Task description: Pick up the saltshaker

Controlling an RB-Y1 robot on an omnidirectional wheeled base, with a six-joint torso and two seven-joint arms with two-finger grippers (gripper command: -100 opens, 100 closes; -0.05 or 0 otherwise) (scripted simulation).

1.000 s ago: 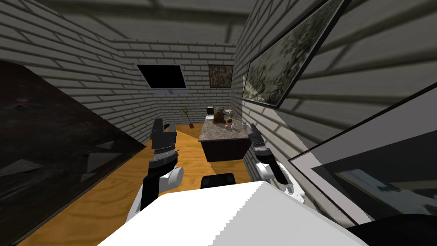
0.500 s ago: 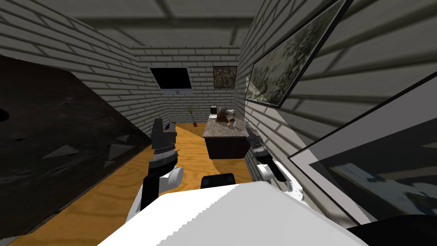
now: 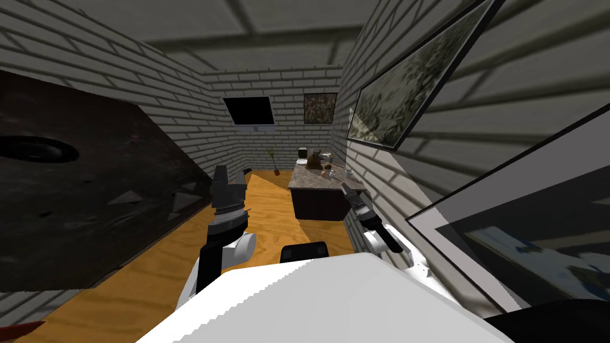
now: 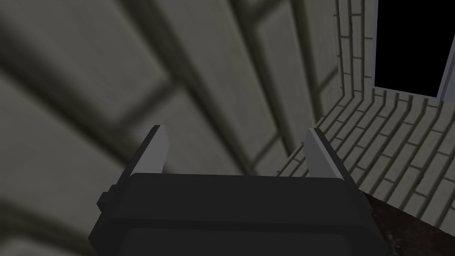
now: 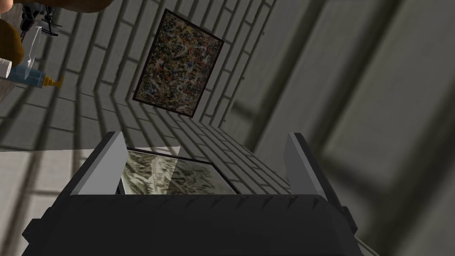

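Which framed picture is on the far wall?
The small square picture beside the black screen; the long picture and the big frame hang on the right wall.

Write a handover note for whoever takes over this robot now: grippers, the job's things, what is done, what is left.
Left gripper: open, empty.
Right gripper: open, empty.
Counter: ahead along the right-hand wall, likely out of reach from here. The small things at its far end are too small to pick out the saltshaker.
Done: nothing grasped.
Left: drive up to the counter, find the saltshaker, grip it and lift.
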